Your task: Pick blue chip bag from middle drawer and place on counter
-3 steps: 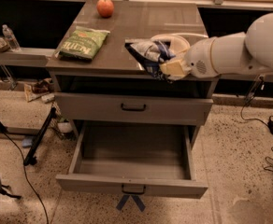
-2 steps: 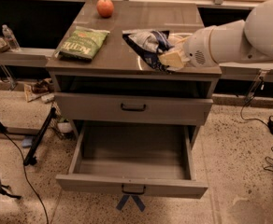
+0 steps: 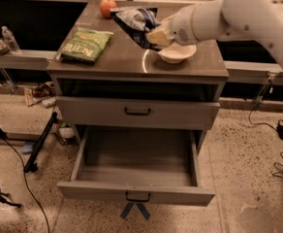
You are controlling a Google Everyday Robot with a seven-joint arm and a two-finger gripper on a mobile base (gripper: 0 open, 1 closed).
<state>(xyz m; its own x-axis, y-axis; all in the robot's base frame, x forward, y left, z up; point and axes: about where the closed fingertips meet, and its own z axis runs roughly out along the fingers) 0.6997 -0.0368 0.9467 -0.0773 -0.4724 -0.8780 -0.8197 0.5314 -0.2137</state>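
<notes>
My gripper point(image 3: 157, 36) is shut on the blue chip bag point(image 3: 134, 21), a dark-blue and white foil bag. It holds the bag tilted just above the back middle of the counter point(image 3: 127, 59), left of a white bowl. The white arm reaches in from the upper right. The middle drawer point(image 3: 136, 194) is pulled out below, and its grey tray shows nothing in it.
A white bowl point(image 3: 178, 52) stands on the counter right under my wrist. A flat green Kettle bag point(image 3: 86, 45) lies at the counter's left and an orange-red fruit point(image 3: 107, 7) at the back. The drawer above point(image 3: 137, 111) is shut. Cables and stand legs point(image 3: 37, 147) lie on the floor to the left.
My gripper has carried the blue chip bag from the counter's front right edge up and left over the counter, past the bowl.
</notes>
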